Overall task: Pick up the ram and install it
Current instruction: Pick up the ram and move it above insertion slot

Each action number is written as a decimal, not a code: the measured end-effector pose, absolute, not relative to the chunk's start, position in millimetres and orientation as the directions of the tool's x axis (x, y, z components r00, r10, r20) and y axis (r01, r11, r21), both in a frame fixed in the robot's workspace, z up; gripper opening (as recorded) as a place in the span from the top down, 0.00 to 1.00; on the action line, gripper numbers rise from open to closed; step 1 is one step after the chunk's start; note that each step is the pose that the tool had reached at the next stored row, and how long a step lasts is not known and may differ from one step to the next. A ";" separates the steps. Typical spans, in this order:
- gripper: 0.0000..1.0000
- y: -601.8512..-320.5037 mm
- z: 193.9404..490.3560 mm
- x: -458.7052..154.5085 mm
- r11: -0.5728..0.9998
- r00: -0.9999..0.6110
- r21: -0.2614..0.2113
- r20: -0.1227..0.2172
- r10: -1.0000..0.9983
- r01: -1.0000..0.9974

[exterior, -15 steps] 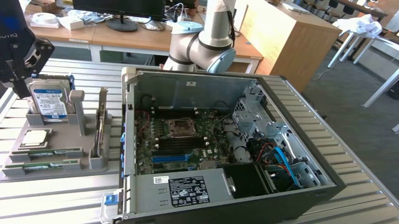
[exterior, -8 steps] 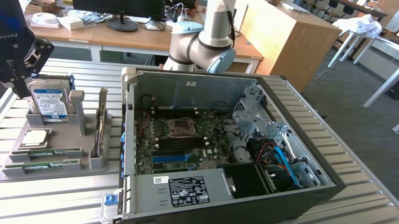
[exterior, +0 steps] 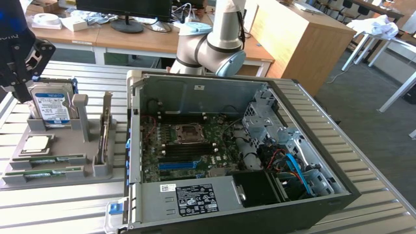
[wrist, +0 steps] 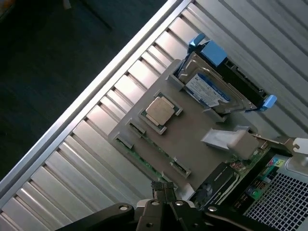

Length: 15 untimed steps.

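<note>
Two ram (exterior: 48, 160) sticks lying along tray (exterior: 67, 144) edge; gripper (wrist: 163, 188) hovering over them, jaws together, holding nothing; processor (exterior: 37, 143), hard drive (exterior: 52, 106) sitting alongside.

I see a grey holder tray (exterior: 65, 141) on the slatted metal table (exterior: 364, 165), below the pincer (wrist: 163, 188). A hard drive (exterior: 52, 106) with a blue-and-white label stands upright in the tray, near the pincer. A square silver processor (exterior: 37, 143) lies flat in its own recess just beside the drive. Farther from the pincer, past the tray, an open computer case (exterior: 195, 90) lies on its side. Inside it I make out the motherboard (exterior: 215, 146), its processor socket (exterior: 188, 131), a blue slot (exterior: 177, 165) and blue cables (exterior: 293, 163). Well apart from the pincer, a monitor (exterior: 123, 7) stands on a wooden desk (exterior: 85, 31).
</note>
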State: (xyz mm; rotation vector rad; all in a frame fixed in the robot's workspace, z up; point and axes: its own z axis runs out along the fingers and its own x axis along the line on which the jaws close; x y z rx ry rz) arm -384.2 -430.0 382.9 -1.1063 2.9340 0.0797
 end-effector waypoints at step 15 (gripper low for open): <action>0.90 -430.0 382.9 -384.2 0.652 -0.654 0.046 -0.023 -0.756 -0.756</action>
